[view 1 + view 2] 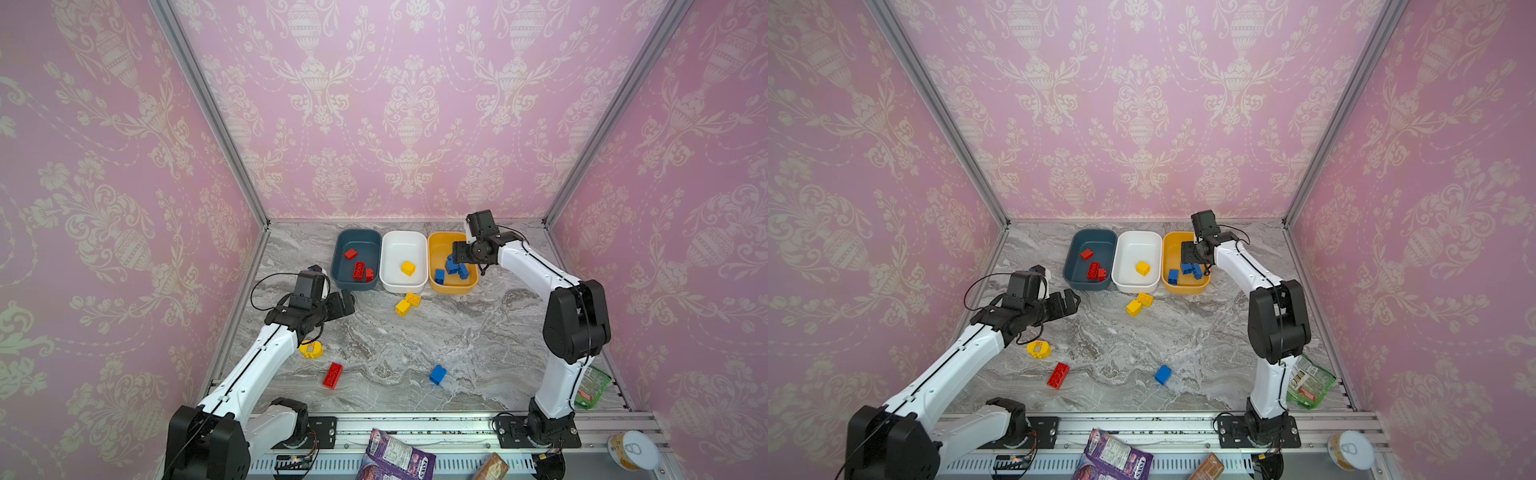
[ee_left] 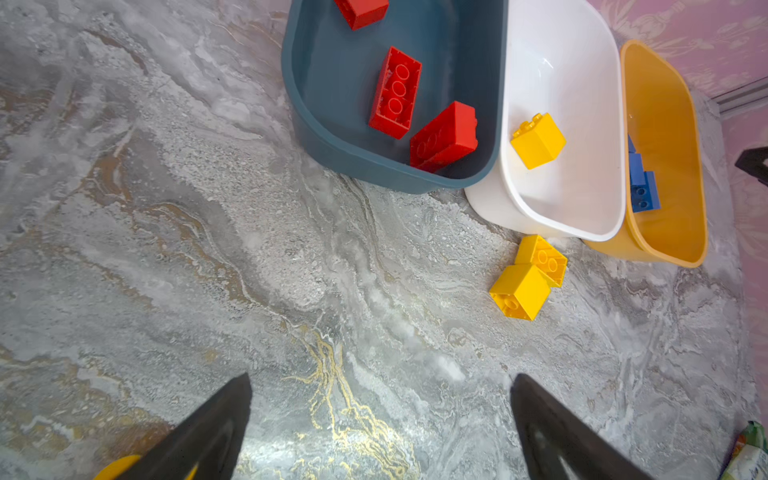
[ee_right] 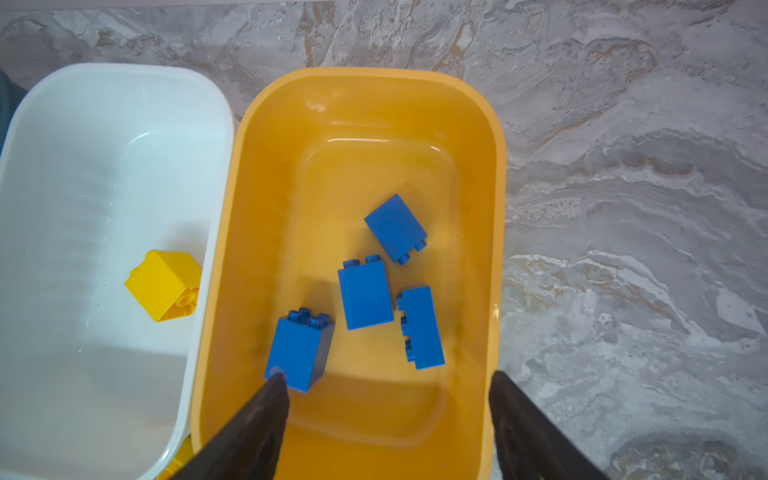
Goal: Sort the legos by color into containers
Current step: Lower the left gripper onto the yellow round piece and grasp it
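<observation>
Across the marbled surface [image 1: 457, 345], two white-and-black arms reach in from the near rail: the left arm [image 1: 266, 353] and the right arm [image 1: 536, 270]. Near the far wall three tubs stand in a row, sides touching. The white tub [image 1: 402, 248] is the middle one; the teal tub [image 1: 359, 241] sits to its left in both top views and the yellow-orange tub [image 1: 438, 248] to its right.

The right tool [image 3: 388, 378] hangs over the yellow-orange tub, just right of the white tub, its jaws spread wide and gripping nothing. One fingertip [image 3: 257, 415] overlaps the corner of a blue brick [image 3: 301, 353] in the wrist view; whether they touch cannot be told. The left tool [image 2: 380, 378] is above bare surface, left of and nearer than the white tub, close to the teal tub's near corner, jaws fully wide and empty.

Four blue bricks [image 3: 365, 295] lie in the yellow-orange tub, counting that one. Three red bricks [image 2: 395, 93] lie in the teal tub. One yellow brick [image 1: 408, 268] lies on its side in the white tub. Loose on the surface: a pair of yellow bricks [image 1: 407, 303] touching each other just in front of the white tub; a long red brick [image 1: 332, 375], a round yellow piece [image 1: 1039, 350] and a lone blue brick [image 1: 437, 374] well in front of it, the first two off to the left beside the left arm.
</observation>
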Controlling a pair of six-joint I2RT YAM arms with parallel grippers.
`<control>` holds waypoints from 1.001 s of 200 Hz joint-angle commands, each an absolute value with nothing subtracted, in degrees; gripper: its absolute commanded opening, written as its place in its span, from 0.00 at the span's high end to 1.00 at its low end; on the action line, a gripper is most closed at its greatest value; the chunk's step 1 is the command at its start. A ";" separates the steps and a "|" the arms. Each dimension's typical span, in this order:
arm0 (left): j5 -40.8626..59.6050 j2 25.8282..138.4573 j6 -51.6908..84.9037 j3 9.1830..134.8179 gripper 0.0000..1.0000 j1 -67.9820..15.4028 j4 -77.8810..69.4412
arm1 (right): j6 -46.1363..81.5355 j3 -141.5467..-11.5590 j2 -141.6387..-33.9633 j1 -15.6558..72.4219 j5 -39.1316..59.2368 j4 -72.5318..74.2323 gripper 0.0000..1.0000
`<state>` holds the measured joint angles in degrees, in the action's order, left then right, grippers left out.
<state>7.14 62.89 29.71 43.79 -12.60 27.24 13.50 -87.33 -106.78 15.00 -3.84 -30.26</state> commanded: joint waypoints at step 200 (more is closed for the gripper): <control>-1.50 67.13 69.86 45.09 0.07 -5.17 52.52 | 17.22 -64.59 -84.95 17.14 12.10 -31.47 0.00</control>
<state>-3.09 65.19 65.21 47.11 -6.04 52.18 16.53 -66.76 -86.70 16.82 10.35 -30.28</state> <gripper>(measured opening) 0.936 0.988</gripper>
